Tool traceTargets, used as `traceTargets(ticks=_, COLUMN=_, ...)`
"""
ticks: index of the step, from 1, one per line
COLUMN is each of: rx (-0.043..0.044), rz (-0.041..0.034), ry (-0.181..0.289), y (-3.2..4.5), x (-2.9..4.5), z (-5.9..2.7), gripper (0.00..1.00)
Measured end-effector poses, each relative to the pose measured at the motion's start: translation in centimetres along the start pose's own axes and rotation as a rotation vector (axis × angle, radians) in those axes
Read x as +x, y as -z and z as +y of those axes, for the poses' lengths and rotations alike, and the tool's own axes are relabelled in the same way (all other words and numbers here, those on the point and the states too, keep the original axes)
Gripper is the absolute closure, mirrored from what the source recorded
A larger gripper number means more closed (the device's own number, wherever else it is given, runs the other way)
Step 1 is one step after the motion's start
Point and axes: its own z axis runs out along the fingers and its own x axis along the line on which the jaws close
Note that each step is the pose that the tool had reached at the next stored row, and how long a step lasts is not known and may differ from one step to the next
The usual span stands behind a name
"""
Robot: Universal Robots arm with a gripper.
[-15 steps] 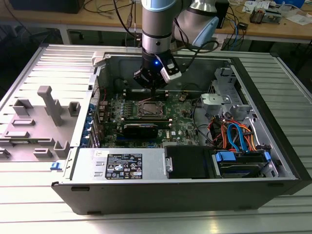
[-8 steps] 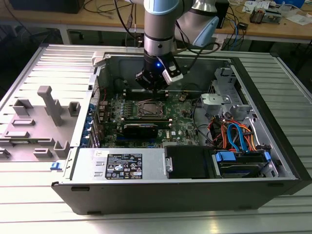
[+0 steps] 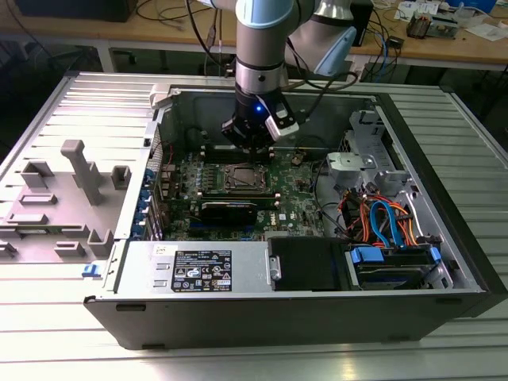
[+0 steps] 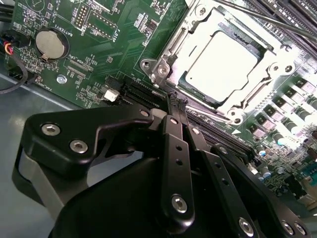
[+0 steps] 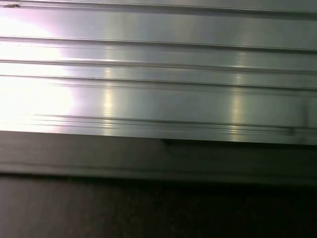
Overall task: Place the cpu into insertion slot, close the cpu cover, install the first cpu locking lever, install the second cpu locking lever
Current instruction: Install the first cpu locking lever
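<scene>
Gripper (image 4: 177,100) — pinched fully closed — hovers just beside the cpu cover (image 4: 174,47).

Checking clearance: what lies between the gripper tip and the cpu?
In the second wrist view, the frame edge of the cpu cover lies between the gripper and the cpu.

Gripper (image 4: 176,101) black with steel screw heads. Just beyond its tips, cpu (image 4: 220,62) pale silver-grey and cover (image 4: 169,53) bright silver. Board (image 4: 99,44) around it green with fine traces. Arm (image 3: 262,32) above pale blue and grey.
</scene>
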Motion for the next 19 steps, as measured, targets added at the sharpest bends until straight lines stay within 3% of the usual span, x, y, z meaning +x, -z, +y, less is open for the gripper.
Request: traceTargets(ticks=19, rx=0.0000, rz=0.0000, ry=0.000, y=-0.39, x=-0.13, z=-0.02, gripper=0.89)
